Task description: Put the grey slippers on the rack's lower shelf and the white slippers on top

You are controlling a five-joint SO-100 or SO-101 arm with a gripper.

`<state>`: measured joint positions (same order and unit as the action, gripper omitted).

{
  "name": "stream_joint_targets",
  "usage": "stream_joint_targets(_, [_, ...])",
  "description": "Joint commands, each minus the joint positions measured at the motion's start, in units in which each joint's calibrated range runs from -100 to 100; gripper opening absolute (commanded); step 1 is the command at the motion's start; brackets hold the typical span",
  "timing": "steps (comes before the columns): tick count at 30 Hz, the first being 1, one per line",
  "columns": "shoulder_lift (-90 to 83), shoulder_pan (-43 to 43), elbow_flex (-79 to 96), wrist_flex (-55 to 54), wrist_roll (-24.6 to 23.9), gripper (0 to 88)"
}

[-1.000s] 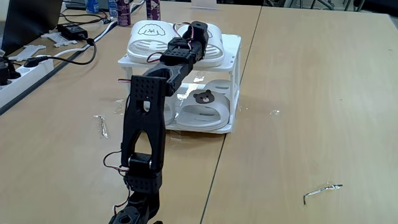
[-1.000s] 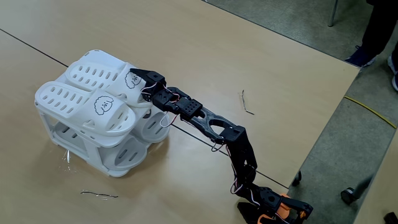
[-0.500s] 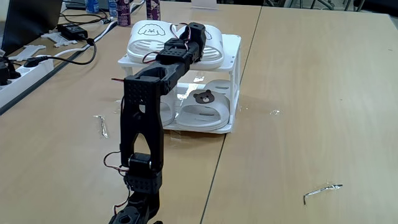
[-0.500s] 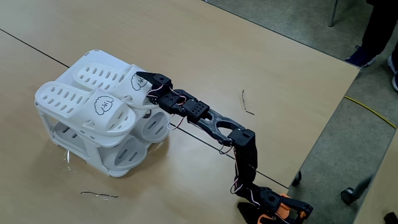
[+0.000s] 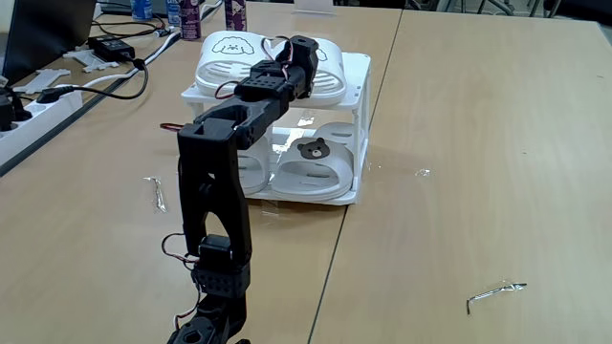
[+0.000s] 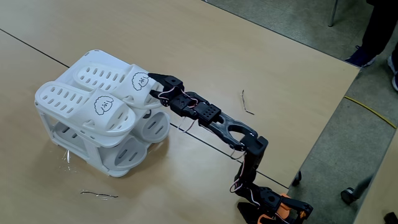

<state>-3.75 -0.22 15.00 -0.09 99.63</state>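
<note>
- change: the arm has folded back over the last second. its elbow now sits higher and nearer the base, and the fingers [image 6: 163, 86] have moved back together with the toe of the nearer of the white slippers [image 6: 112, 82], which they were against before.
- fingers: still at that toe in a fixed view, its edge between or under them. how far apart they stand i cannot tell, as the wrist blocks them in the other fixed view.
- meaning, as a judgement: this reads as an adjustment after a placement, with the sorting looking complete.
- white slippers: two, side by side on the slatted top of the rack [image 5: 361, 91], beyond the fingers, puppy faces toward them.
- grey slippers [image 5: 312, 164]: below the fingers on the lower shelf [image 5: 325, 197]. one bear badge is plain; a second rounded heel beside it is half hidden by the arm, so the count of two is likely but not sure.
- rack: one, two tiers, standing on the bench [image 5: 459, 143].
- arm: one.
</note>
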Motion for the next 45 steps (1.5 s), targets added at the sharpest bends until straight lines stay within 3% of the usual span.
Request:
stream_joint_targets(1, [-10.93, -0.35, 2.90, -0.52, 0.37, 25.0])
stream_joint_targets(8, [-26.83, -2.90, 19.23, -0.52, 0.37, 22.2])
stream_joint_targets(11, [-33.98, -6.93, 23.74, -0.78, 0.37, 1.7])
stream_joint_targets(12, [-34.99, -7.75, 23.92, -2.59, 0.37, 0.6])
stream_joint_targets(16, [-34.74, -11.37, 26.45, -24.76, 0.37, 0.7])
stream_joint_targets(22, [-35.25, -11.04, 53.15, -71.27, 0.37, 0.7])
stream_joint_targets(25, [-37.69, -10.96, 64.88, -85.33, 0.37, 0.7])
stream_joint_targets(33, [-70.50, -9.73, 85.00, -90.51, 0.37, 0.7])
stream_joint_targets(37, [-76.39, -3.06, 85.00, -91.11, 0.37, 0.7])
stream_joint_targets(40, [-80.93, 1.54, 85.00, -98.79, 0.37, 0.6])
stream_joint_targets(45, [-95.57, 2.20, 84.72, -99.74, 0.37, 0.6])
